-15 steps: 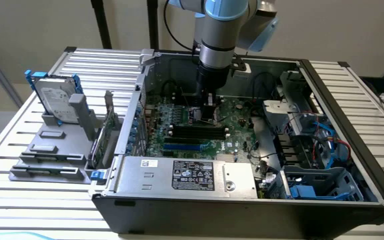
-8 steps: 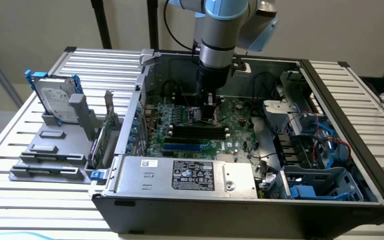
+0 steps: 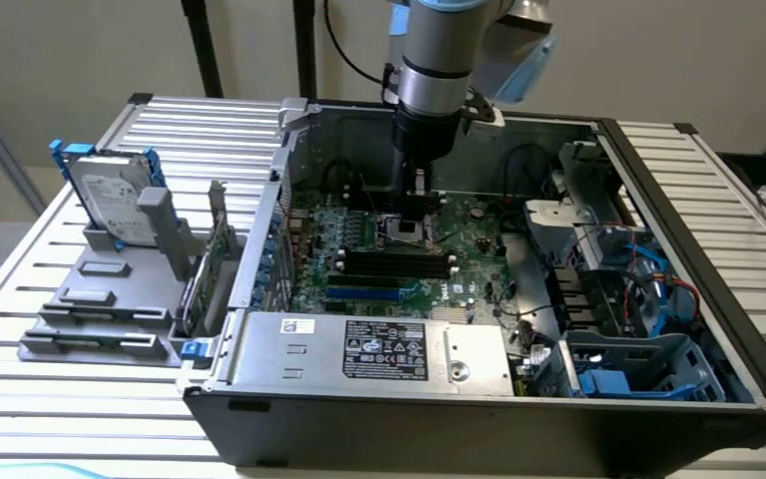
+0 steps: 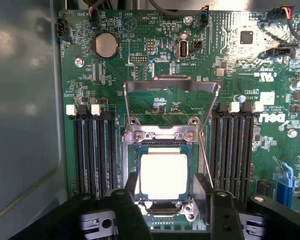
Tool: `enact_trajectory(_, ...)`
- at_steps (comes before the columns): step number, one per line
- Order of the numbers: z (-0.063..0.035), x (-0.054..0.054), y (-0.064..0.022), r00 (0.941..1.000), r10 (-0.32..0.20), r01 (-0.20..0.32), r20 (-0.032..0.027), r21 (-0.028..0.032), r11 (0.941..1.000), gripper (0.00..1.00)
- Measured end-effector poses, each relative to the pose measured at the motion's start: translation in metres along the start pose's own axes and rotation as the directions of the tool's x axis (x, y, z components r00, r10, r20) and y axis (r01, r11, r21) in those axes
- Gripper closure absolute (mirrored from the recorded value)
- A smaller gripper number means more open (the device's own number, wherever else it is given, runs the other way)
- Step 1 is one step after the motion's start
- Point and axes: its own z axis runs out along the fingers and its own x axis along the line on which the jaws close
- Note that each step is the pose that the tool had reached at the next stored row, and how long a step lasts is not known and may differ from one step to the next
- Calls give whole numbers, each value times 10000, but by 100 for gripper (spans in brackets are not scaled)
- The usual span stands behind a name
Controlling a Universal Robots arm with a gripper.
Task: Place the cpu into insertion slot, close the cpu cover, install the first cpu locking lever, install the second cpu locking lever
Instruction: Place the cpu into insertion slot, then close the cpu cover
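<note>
The gripper (image 4: 171, 200) hangs low over the near edge of the insertion slot (image 4: 137, 170), and its two black fingers (image 4: 124, 210) are spread apart with nothing between them. In the exterior view the gripper (image 3: 417, 215) reaches straight down into the open computer case (image 3: 702, 239), over the green motherboard (image 3: 470, 225).

Between the fingers and just beyond them, the cpu (image 4: 163, 175) lies flat inside the slot, its pale face up and its edges parallel to the dark rim. It seems fully seated, although the corner nearest the fingers is partly hidden, so I cannot be certain of that.

The cpu cover (image 4: 172, 80) stands raised on its hinge at the far side of the slot, and the board shows through its cut-out centre. A thin locking lever (image 4: 206, 160) runs along one side of the slot, beside the black memory slots (image 4: 237, 150).

In my judgement the work is now at the cover. To do this well, the push should fall on the free edge of the frame, never on the chip face, and it should stay clear of the lever wire
</note>
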Motion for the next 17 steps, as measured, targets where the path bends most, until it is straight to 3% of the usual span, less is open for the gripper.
enact_trajectory(1, -26, -8, -22, 10000, 0, 0, -6, 0, 10000, 46)
enact_trajectory(3, -59, -30, -86, 10000, 0, 0, -10, -1, 10000, 58)
enact_trajectory(4, -69, -41, -123, 10000, 0, 0, -9, 0, 10000, 58)
enact_trajectory(5, -78, -54, -163, 10000, 0, 0, -9, -1, 10000, 70)
enact_trajectory(6, -84, -67, -205, 10000, 0, 0, -9, -3, 10000, 70)
enact_trajectory(8, -95, -96, -290, 10000, 0, 0, -8, -8, 10000, 82)
enact_trajectory(10, -100, -118, -366, 10000, 0, 0, -10, -16, 10000, 88)
enact_trajectory(17, -99, -120, -387, 10000, 1, -1, -10, -21, 10000, 89)
